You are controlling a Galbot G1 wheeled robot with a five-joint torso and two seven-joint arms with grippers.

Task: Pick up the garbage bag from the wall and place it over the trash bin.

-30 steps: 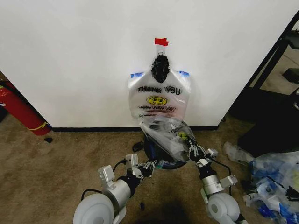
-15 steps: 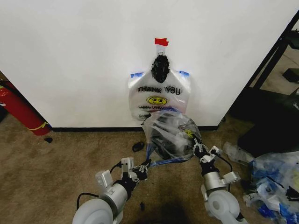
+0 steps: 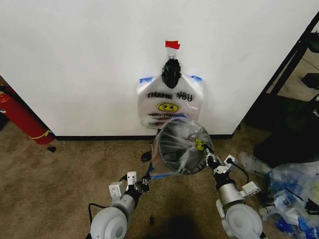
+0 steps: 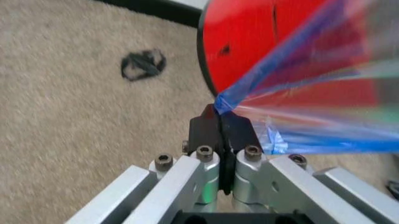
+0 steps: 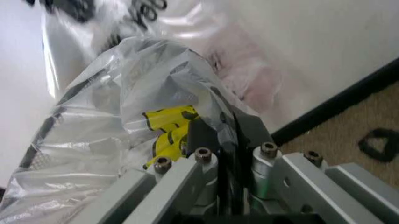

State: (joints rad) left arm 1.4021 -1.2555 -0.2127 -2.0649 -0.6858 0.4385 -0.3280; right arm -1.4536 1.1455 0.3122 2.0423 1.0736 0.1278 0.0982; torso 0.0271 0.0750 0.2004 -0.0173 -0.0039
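While the garbage bag [image 3: 180, 147] lies draped over the trash bin's rim, both grippers hold it by its edges. From the bag's middle, the left gripper [image 3: 143, 182] is at about seven o'clock, its fingers pinched tight on a blue corner of the plastic. The right gripper [image 3: 211, 159] is at about four o'clock, closed on the crinkly clear side near a yellow patch. To do this step well, I think both arms should keep the bag's mouth pulled wide and go down slowly together, so the rim slips around the bin and does not tear. Behind the bag, at twelve o'clock, a white printed bag [image 3: 169, 102] hangs on the wall [image 3: 79, 59]. It says "THANK YOU" above a yellow smiley; the smaller red lines under it are too small to read.
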